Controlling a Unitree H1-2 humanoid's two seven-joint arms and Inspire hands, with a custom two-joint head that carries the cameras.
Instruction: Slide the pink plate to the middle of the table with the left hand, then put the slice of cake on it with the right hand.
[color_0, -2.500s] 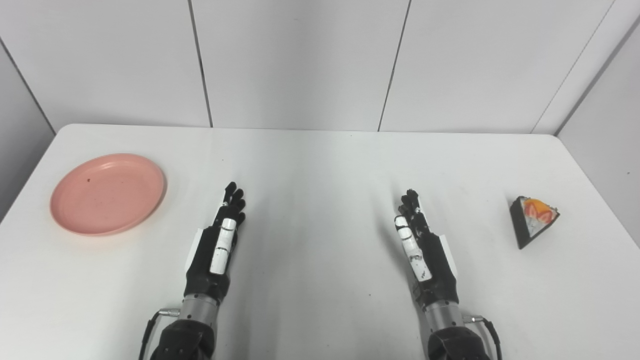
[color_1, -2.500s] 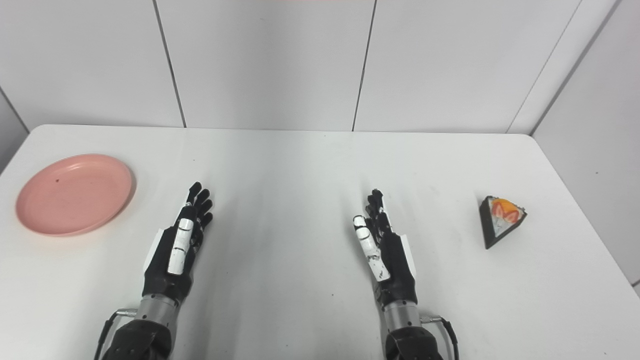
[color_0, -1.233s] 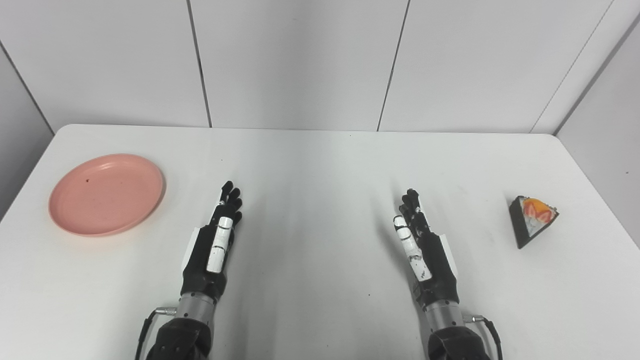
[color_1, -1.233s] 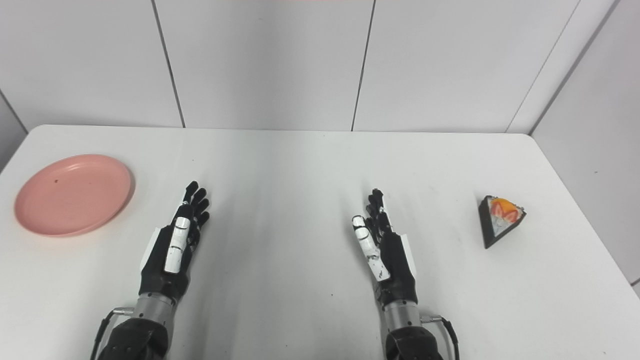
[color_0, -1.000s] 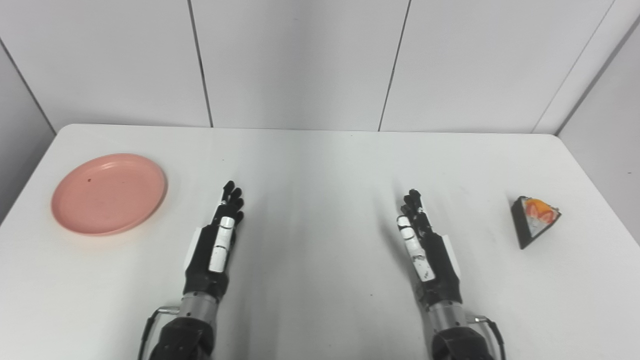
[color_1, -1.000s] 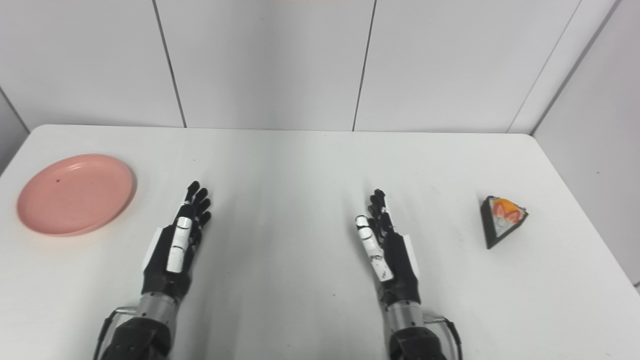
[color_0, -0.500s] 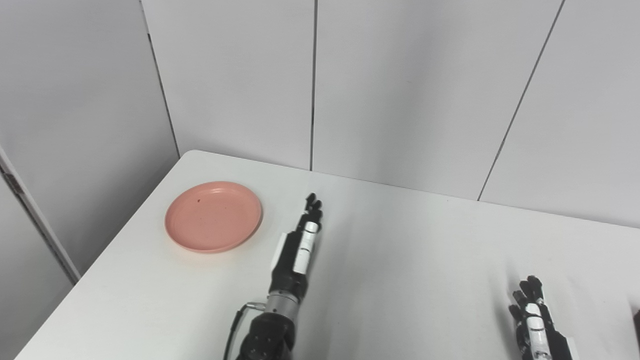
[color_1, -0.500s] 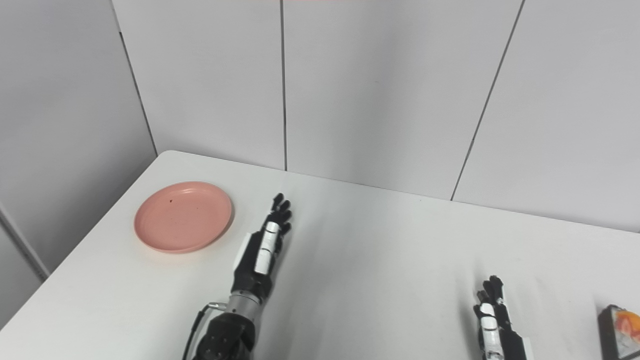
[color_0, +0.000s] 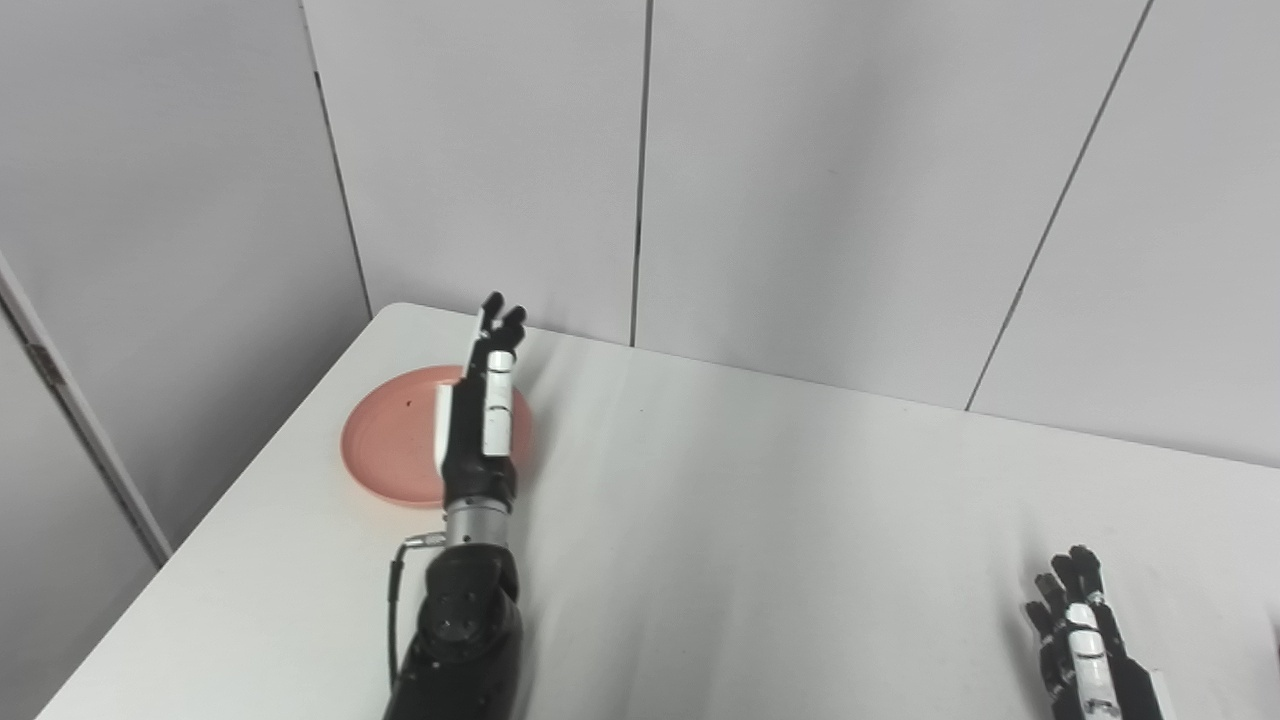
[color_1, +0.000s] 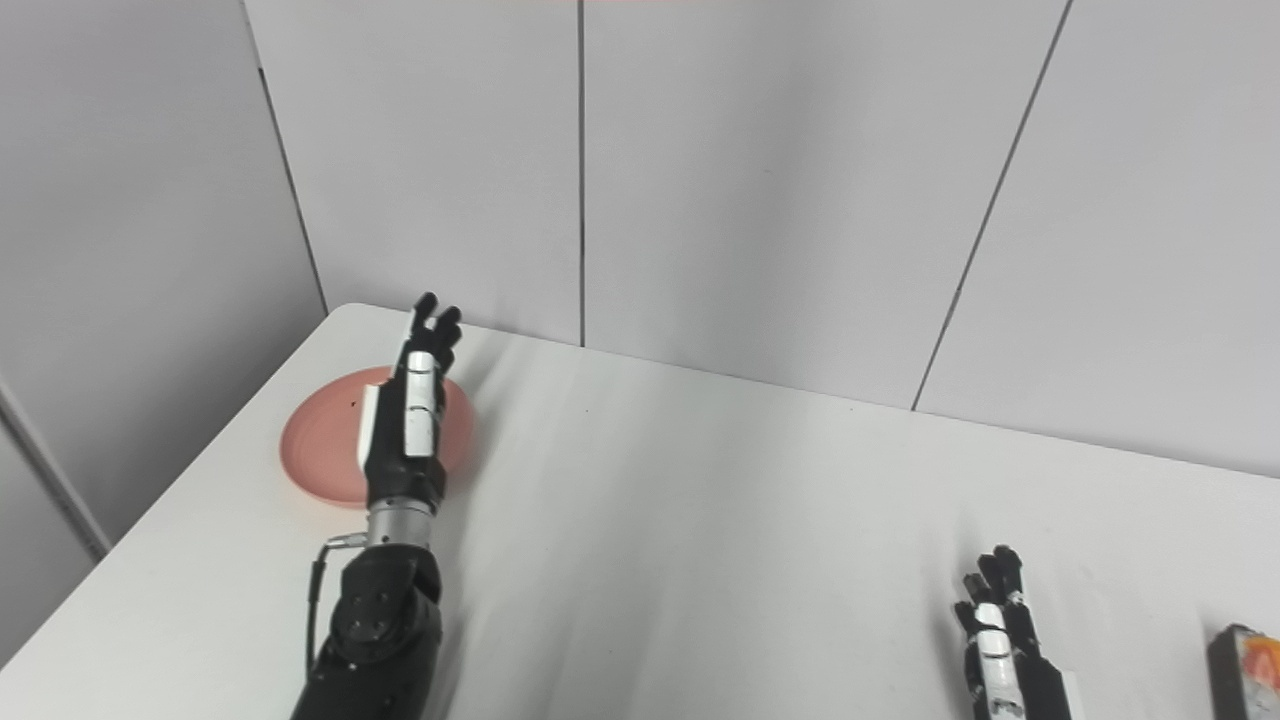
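The pink plate (color_0: 390, 445) lies near the table's far left corner. My left hand (color_0: 482, 410) is raised above the plate's right part, fingers straight and apart, holding nothing; it hides part of the plate. Whether it touches the plate I cannot tell. My right hand (color_0: 1085, 650) rests open at the bottom right, fingers stretched over the table. The slice of cake (color_1: 1245, 665), dark-sided with an orange top, shows only as a sliver at the right edge of the right eye view, right of my right hand.
The white table (color_0: 780, 520) stretches between the two hands. Grey wall panels (color_0: 640, 170) stand close behind the table's far edge and along its left side.
The camera swung left and up about half a second ago. Since then my left hand has lifted and moved left over the plate. My right hand stays put.
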